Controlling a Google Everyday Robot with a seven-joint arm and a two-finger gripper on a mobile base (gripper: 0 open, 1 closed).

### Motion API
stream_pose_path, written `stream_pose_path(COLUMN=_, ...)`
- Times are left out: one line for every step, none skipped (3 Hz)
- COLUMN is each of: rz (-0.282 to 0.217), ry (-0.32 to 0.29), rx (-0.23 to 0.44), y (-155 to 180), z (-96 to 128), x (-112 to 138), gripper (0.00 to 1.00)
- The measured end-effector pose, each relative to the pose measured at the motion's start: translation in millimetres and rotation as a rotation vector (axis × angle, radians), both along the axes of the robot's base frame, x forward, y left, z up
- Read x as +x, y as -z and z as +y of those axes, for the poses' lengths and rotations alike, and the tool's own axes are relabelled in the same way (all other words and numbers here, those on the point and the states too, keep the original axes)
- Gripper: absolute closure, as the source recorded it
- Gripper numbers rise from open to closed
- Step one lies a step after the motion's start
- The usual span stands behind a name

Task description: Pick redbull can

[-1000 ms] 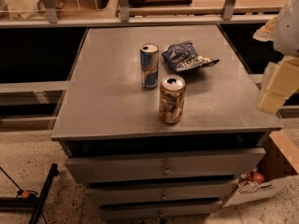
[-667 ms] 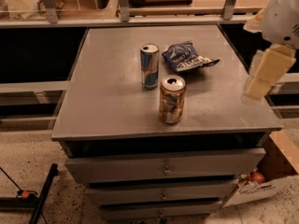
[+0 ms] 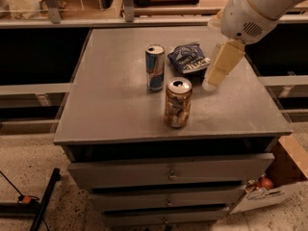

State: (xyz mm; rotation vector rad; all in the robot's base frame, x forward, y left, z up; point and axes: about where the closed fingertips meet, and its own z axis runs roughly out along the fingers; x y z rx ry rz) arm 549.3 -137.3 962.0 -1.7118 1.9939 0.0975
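My gripper (image 3: 212, 82) hangs beside the snack bag (image 3: 188, 57), apart from the redbull can (image 3: 155, 68). It is fully open.

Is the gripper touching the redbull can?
No, the gripper hovers beside the bag, which lies between it and the redbull can.

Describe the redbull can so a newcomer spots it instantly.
On top of the grey drawer cabinet, three items cluster near the middle, with the gripper just right of them. The redbull can is the leftmost: slim and blue-and-silver, unlike the wider golden-brown can in front and the dark blue snack bag to its right.
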Motion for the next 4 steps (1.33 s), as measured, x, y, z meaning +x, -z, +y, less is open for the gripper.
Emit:
stream_pose_path(rz=-0.016, ry=-0.063, rx=0.062, y=8, z=40, x=36, gripper=0.0)
stream_pose_path(rz=-0.012, ry=-0.097, rx=0.099, y=11, z=71, x=60, gripper=0.0)
stream_pose_path(rz=0.02, ry=-0.097, rx=0.109, y=15, z=92, x=78, gripper=0.0)
stream_pose_path(rz=0.057, ry=-0.076, rx=0.124, y=24, z=102, x=90, gripper=0.0)
